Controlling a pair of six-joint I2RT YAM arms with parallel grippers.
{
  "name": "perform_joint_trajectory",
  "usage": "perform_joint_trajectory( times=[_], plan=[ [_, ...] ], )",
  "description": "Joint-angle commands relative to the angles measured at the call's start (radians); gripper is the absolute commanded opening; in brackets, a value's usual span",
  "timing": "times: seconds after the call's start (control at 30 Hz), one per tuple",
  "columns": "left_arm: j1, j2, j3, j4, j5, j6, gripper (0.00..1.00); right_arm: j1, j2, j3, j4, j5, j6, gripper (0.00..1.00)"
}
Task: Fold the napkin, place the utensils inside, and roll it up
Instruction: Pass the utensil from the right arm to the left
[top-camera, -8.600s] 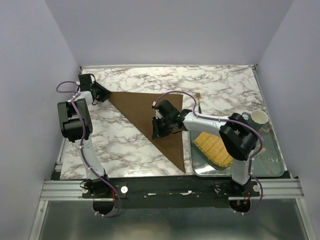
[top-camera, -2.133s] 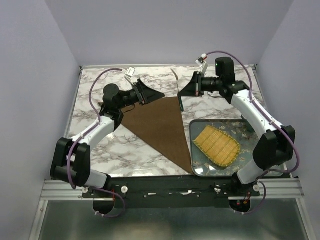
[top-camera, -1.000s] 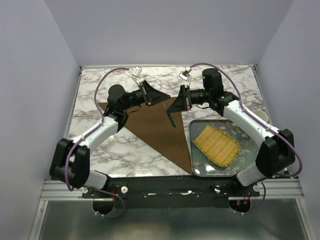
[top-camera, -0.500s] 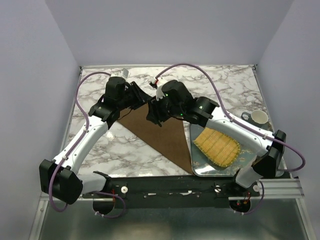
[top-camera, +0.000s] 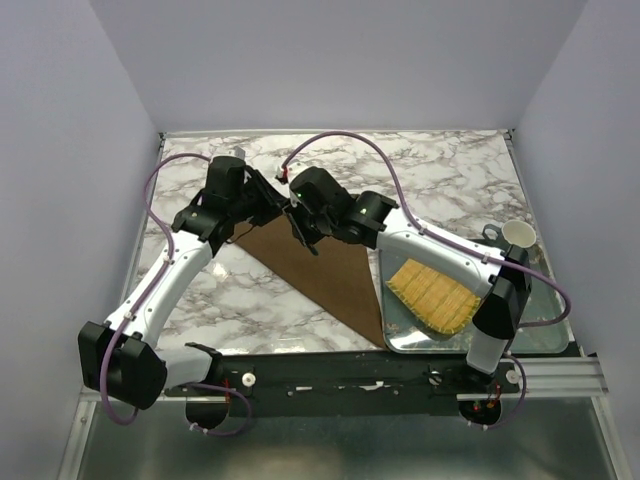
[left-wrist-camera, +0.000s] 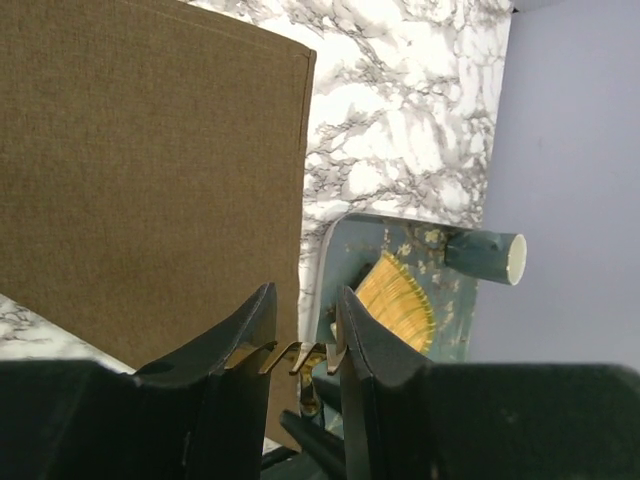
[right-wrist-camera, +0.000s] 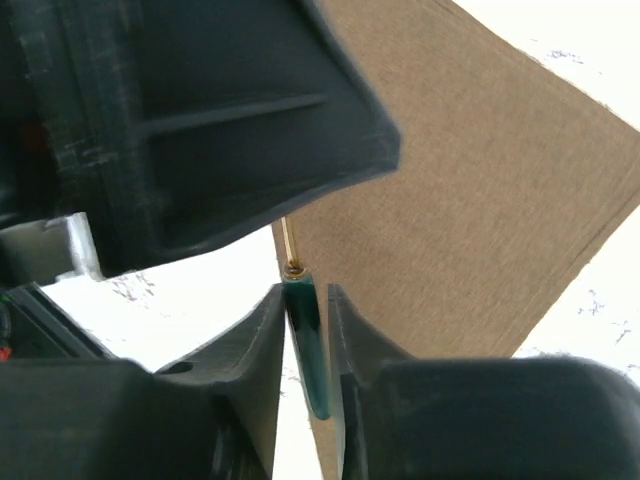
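Observation:
The dark brown napkin (top-camera: 325, 272) lies folded into a triangle on the marble table. My two grippers meet above its upper left edge. The fork hangs between them. Its gold tines (left-wrist-camera: 300, 356) span the gap of my left gripper (left-wrist-camera: 303, 322), which is shut on them. The teal handle (right-wrist-camera: 308, 345) sits between the fingers of my right gripper (right-wrist-camera: 305, 300), which is shut on it. In the top view the left gripper (top-camera: 272, 203) and right gripper (top-camera: 296, 218) nearly touch. The left gripper's black body (right-wrist-camera: 200, 120) fills the upper left of the right wrist view.
A metal tray (top-camera: 545, 335) at the front right holds the yellow bamboo mat (top-camera: 435, 296). A mug (top-camera: 516, 235) stands at the tray's far right corner. In the left wrist view the mug (left-wrist-camera: 487, 256) and mat (left-wrist-camera: 397, 298) show beyond the napkin (left-wrist-camera: 150, 170).
The right arm has swung left and forward with the fork, from the back of the table to the left gripper. The left arm has drawn back and the tines now lie in its jaws.

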Motion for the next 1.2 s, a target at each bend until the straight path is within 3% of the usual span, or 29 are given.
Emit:
perform_joint_trajectory(
  times=[0.0,0.07,0.13,0.17,0.2,0.27,0.3,0.33,0.4,0.53,0.77,0.87,0.9,0.97,1.0,1.07,1.13,1.17],
  plan=[
    [0.041,-0.030,-0.010,-0.007,0.025,-0.030,0.00,0.013,0.034,0.040,-0.024,-0.012,-0.001,0.04],
    [0.059,-0.037,-0.039,0.031,0.054,-0.024,0.00,0.012,0.034,0.024,-0.016,-0.061,0.026,0.01],
    [0.107,-0.047,-0.089,0.109,0.133,0.003,0.13,-0.031,0.023,-0.001,0.028,-0.160,0.083,0.01],
    [0.131,-0.056,-0.112,0.140,0.164,0.014,0.23,-0.072,0.019,-0.037,0.048,-0.314,0.105,0.01],
    [0.153,-0.082,-0.144,0.181,0.198,0.023,0.48,-0.086,0.003,-0.065,0.100,-0.351,0.141,0.01],
    [0.216,-0.113,-0.242,0.309,0.296,0.024,0.65,-0.108,-0.005,-0.097,0.145,-0.456,0.158,0.01],
    [0.231,-0.136,-0.270,0.347,0.336,0.024,0.81,-0.128,-0.002,-0.104,0.156,-0.495,0.175,0.01],
    [0.252,-0.144,-0.313,0.410,0.368,0.027,0.88,-0.137,0.008,-0.105,0.160,-0.529,0.181,0.01],
    [0.257,-0.153,-0.339,0.436,0.427,0.037,0.91,-0.157,0.018,-0.107,0.171,-0.618,0.194,0.01],
    [0.260,-0.182,-0.436,0.554,0.451,0.002,0.86,-0.185,0.048,-0.111,0.188,-0.731,0.214,0.01],
    [0.268,-0.190,-0.416,0.584,0.435,0.025,0.83,-0.194,0.083,-0.124,0.226,-0.882,0.241,0.01],
    [0.286,-0.192,-0.410,0.567,0.432,0.046,0.69,-0.192,0.072,-0.150,0.272,-0.923,0.261,0.01],
    [0.291,-0.189,-0.405,0.558,0.428,0.068,0.55,-0.192,0.071,-0.154,0.281,-0.925,0.264,0.01],
    [0.297,-0.184,-0.384,0.500,0.424,0.100,0.36,-0.192,0.066,-0.157,0.286,-0.923,0.269,0.01],
    [0.297,-0.179,-0.376,0.475,0.413,0.114,0.16,-0.192,0.068,-0.151,0.286,-0.919,0.267,0.01],
    [0.299,-0.184,-0.350,0.385,0.345,0.165,0.00,-0.189,0.071,-0.138,0.280,-0.864,0.269,0.01],
    [0.297,-0.190,-0.335,0.343,0.304,0.201,0.00,-0.171,0.074,-0.073,0.204,-0.767,0.234,0.27],
    [0.299,-0.193,-0.329,0.308,0.284,0.206,0.00,-0.157,0.086,-0.043,0.164,-0.644,0.214,0.36]
  ],
)
